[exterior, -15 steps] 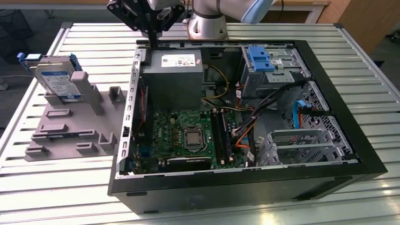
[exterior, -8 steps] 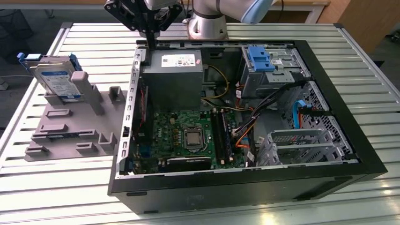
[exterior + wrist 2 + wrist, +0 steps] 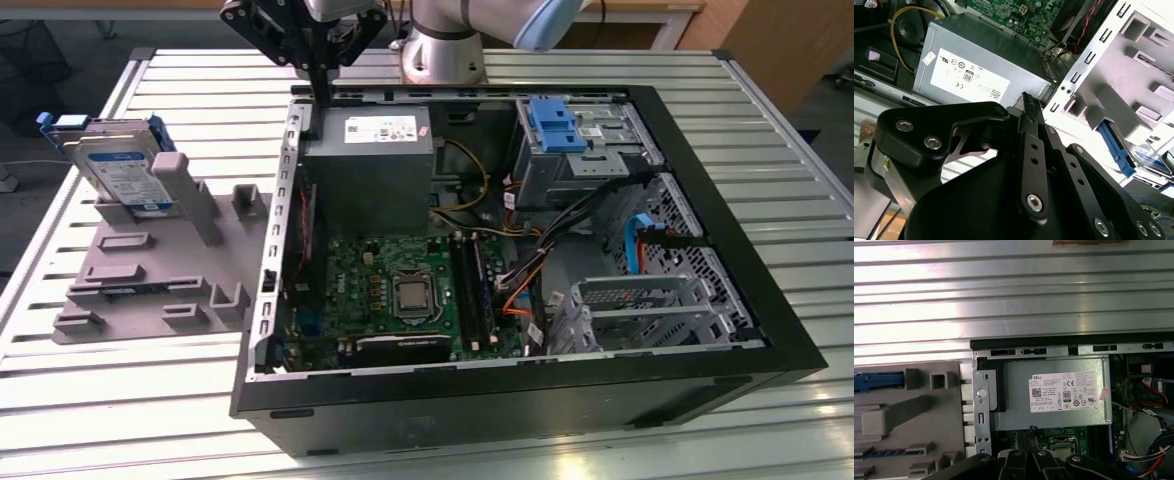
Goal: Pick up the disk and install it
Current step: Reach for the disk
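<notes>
The disk (image 3: 118,172), a silver drive with a white-and-blue label in a blue carrier, stands tilted on edge in a grey holder (image 3: 147,285) on the exterior view's left, outside the computer case (image 3: 781,330). My gripper (image 3: 320,96) hangs above the case's back rim, over the grey power supply (image 3: 367,165), well away from the disk. Its fingers are pressed together with nothing between them. In both wrist views the closed fingertips (image 3: 1027,100) (image 3: 1029,434) point toward the power supply (image 3: 1054,390). The second wrist view catches the disk (image 3: 1150,151) past the holder.
The open case lies on a slatted metal table (image 3: 134,400). Inside are the green motherboard (image 3: 400,290), cables, a blue bracket (image 3: 558,125) on the drive bay at the back right, and a metal cage (image 3: 641,310). The arm's base (image 3: 441,50) stands behind the case.
</notes>
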Tool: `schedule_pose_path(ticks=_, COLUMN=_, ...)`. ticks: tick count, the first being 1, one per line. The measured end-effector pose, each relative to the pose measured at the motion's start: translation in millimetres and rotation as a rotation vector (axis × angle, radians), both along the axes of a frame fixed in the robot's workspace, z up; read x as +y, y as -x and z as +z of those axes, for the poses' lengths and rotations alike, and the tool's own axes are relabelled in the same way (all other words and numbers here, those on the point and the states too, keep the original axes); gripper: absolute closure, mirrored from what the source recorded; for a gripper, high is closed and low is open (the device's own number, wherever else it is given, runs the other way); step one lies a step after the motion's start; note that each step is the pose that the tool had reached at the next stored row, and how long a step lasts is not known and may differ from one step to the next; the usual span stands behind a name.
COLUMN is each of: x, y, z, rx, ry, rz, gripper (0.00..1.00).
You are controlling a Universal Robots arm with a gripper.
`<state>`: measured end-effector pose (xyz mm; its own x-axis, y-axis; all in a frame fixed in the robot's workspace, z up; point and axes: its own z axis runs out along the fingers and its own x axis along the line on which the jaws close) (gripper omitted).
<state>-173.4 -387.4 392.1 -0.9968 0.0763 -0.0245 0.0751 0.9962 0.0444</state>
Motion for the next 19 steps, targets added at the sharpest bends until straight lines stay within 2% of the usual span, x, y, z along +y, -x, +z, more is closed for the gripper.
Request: schedule_pose_path(ticks=19, x=0.4, y=6.5, z=-0.1, rx=0.0001, ry=0.0001, rz=0.000, gripper=0.89)
